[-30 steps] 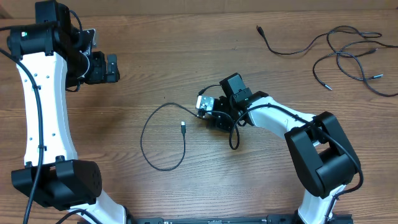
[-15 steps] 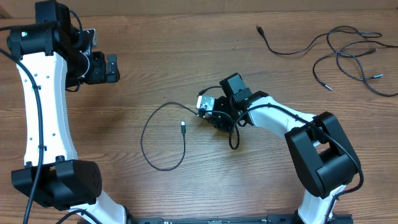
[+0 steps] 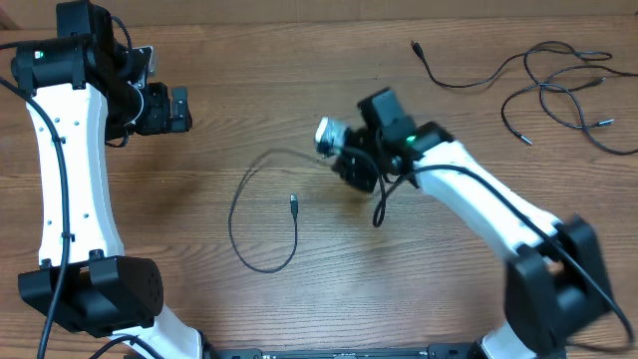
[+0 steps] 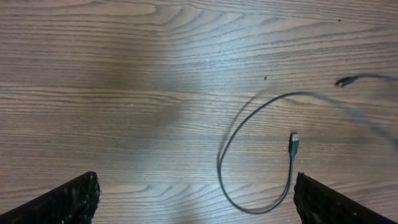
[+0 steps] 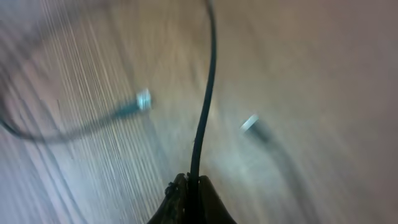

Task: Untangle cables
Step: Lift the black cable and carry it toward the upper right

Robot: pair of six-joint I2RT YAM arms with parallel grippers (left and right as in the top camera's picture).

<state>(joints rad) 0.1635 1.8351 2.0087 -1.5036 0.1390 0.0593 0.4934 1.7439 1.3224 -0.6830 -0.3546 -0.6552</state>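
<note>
One thin black cable [image 3: 235,224] lies in a loop on the wood table [image 3: 199,299], its plug [image 3: 293,202] resting inside the loop. My right gripper [image 3: 339,162] is shut on that cable's other end, above the table; in the right wrist view the cord [image 5: 205,106] rises straight out of the pinched fingertips [image 5: 191,184], blurred. My left gripper [image 3: 179,108] hangs open at the far left, holding nothing. In the left wrist view, the loop [image 4: 245,121] and plug [image 4: 293,142] lie ahead of the open gripper [image 4: 198,190]. More cables [image 3: 558,92] lie tangled at the back right.
A separate black cord [image 3: 464,82] with a plug end lies at the back, left of the tangle. A thicker black wire [image 3: 380,211] belonging to the right arm dangles below its wrist. Both arm bases stand at the table's near edge.
My right gripper closed on the cable end and rose up and away from the table, pulling that end of the loop with it. The left arm stayed still.
</note>
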